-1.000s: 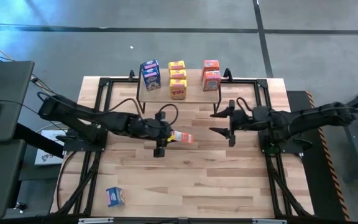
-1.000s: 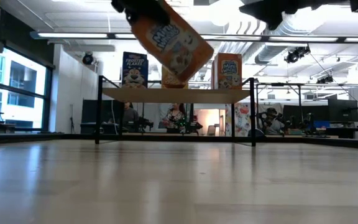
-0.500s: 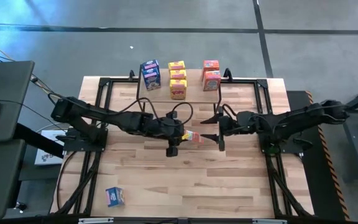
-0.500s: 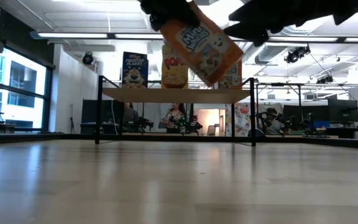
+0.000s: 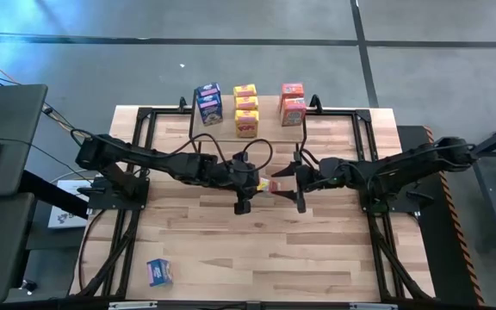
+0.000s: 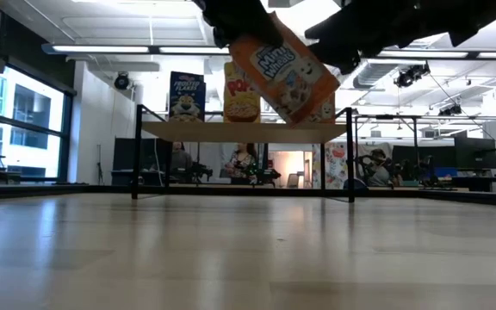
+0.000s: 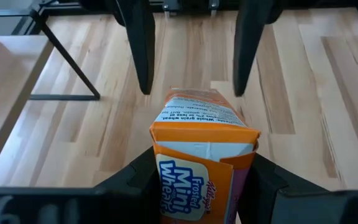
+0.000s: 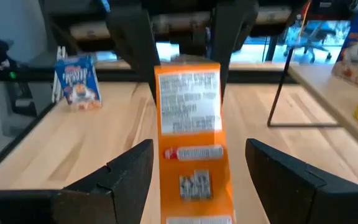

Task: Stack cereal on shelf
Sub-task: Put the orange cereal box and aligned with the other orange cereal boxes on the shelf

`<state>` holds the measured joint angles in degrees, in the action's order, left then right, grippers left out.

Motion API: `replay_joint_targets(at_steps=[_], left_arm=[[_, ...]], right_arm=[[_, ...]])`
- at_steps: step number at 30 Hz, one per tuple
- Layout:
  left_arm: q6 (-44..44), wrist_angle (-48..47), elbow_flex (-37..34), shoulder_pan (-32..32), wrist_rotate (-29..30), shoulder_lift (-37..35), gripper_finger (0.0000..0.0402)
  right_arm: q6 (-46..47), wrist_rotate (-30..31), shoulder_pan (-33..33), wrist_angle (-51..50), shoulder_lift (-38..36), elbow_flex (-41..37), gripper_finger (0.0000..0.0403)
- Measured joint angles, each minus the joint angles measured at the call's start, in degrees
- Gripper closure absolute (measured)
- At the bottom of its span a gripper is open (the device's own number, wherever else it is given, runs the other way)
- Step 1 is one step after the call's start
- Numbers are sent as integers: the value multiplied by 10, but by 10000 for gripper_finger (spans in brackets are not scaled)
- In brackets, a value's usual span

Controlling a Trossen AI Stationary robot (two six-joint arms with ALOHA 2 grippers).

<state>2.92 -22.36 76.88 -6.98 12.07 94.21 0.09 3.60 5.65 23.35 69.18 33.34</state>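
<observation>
An orange-red cereal box (image 5: 266, 184) hangs above the table's middle in my left gripper (image 5: 257, 184), which is shut on it. In the low view the box (image 6: 282, 73) is tilted. My right gripper (image 5: 293, 182) is open. Its fingers stand on either side of the box's free end (image 8: 190, 118) with a gap on each side. The shelf (image 6: 239, 131) stands at the table's far edge. Two blue boxes (image 5: 209, 103), three yellow boxes (image 5: 246, 107) and two orange-red boxes (image 5: 293, 103) stand on it. My left gripper pinches the orange-red box between its two fingers, on two opposite sides (image 7: 160, 177) near the end toward the table's left. The fingers come slanting down from the table's left and lie along the box. The box is lifted clear of the table and tilted.
Another blue box (image 5: 159, 272) lies on the table near the near left corner; it also shows in the right wrist view (image 8: 76, 81). Black metal frames (image 5: 136, 172) run along the table's left and right sides.
My left gripper has carried the orange-red box toward the table's right, clear of the table. My right gripper has moved toward the table's left to meet it, and its open fingers now stand on either side of the box's free end.
</observation>
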Motion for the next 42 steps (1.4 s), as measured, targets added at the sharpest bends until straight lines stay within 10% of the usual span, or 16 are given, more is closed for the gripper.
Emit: replay_joint_targets(at_steps=[42], left_arm=[[29,35,0,-2,0,0,260]], right_arm=[[26,-7,0,0,14,0,252]])
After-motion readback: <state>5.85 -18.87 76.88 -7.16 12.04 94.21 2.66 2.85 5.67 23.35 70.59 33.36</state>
